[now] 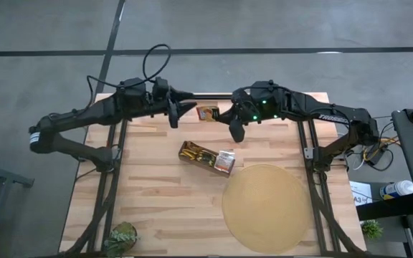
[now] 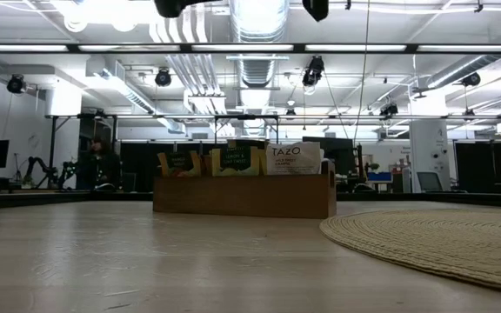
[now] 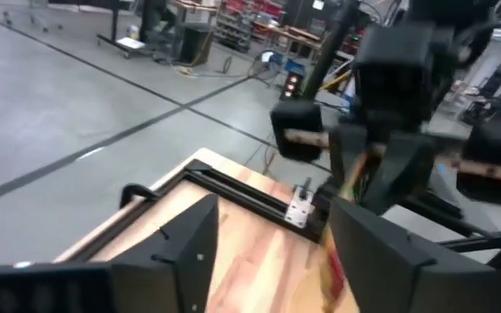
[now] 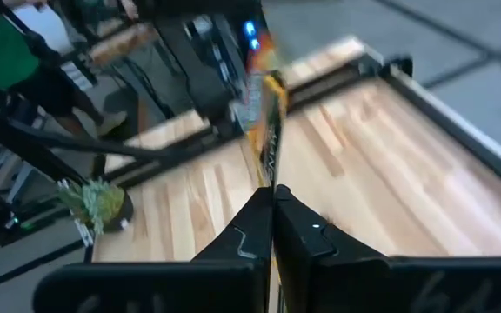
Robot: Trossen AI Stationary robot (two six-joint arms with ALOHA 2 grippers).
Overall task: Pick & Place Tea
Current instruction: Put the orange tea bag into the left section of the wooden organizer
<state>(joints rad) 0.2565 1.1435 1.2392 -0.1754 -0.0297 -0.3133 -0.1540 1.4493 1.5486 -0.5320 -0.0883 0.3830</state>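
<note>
High view — both arms are being held over the far edge of the table (image 1: 149,215). The left gripper (image 1: 189,109) and right gripper (image 1: 221,115) are facing each other, with an orange-red tea sachet (image 1: 207,112) seen between them. The brown wooden box (image 1: 205,157) is lying near the table's middle, sachets standing in it; the round tan mat (image 1: 266,208) is just beside it on the near right. A small plant (image 1: 122,237) is sitting at the near left corner.

Low view — the box (image 2: 243,196) is being shown side-on, sachets (image 2: 237,159) standing upright in a row above its rim. The mat (image 2: 442,239) is lying to the right. Only dark arm parts are seen at the top edge.

Left wrist view — the left fingers (image 3: 368,252) are standing apart, nothing between them; the other arm is seen blurred beyond.

Right wrist view — the right fingers (image 4: 249,236) are pressed together on a sachet (image 4: 270,130), which is being held edge-on and upright above the table. The plant (image 4: 94,202) is seen farther off.
</note>
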